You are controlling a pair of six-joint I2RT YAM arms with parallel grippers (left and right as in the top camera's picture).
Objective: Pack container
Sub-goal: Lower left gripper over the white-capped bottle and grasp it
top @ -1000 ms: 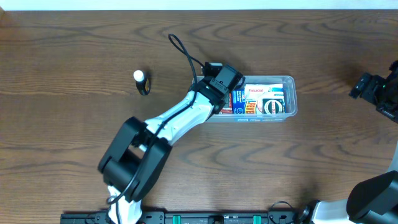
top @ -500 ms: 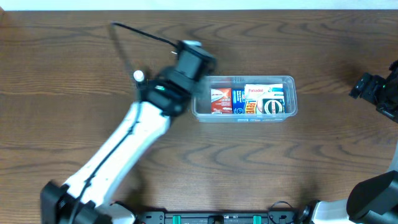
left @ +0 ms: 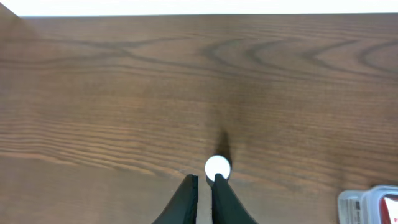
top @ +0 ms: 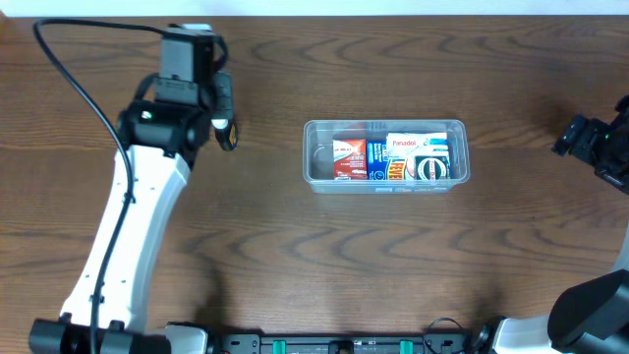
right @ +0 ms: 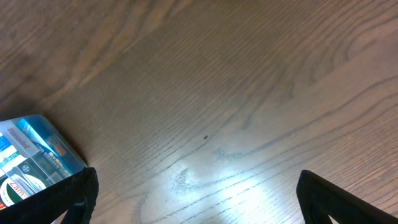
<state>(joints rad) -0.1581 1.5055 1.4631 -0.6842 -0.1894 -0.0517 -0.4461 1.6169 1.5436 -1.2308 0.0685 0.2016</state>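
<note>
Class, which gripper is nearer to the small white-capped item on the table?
Left. The left gripper hangs right at the white-capped item; the right gripper sits far off, beyond the container.

White left arm (top: 128, 226), black joints, looping black cable (top: 98, 25); black right arm (top: 598, 146); slim black tool fingers (left: 185, 202).

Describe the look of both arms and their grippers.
The left arm has long white links joined by bulky black joints, with a thin black cable looping off its wrist. The left gripper has two slim black fingers tapering to points. The right arm shows a dark grey link above a white base part; the right gripper is black too, with broad blocky fingers.
</note>
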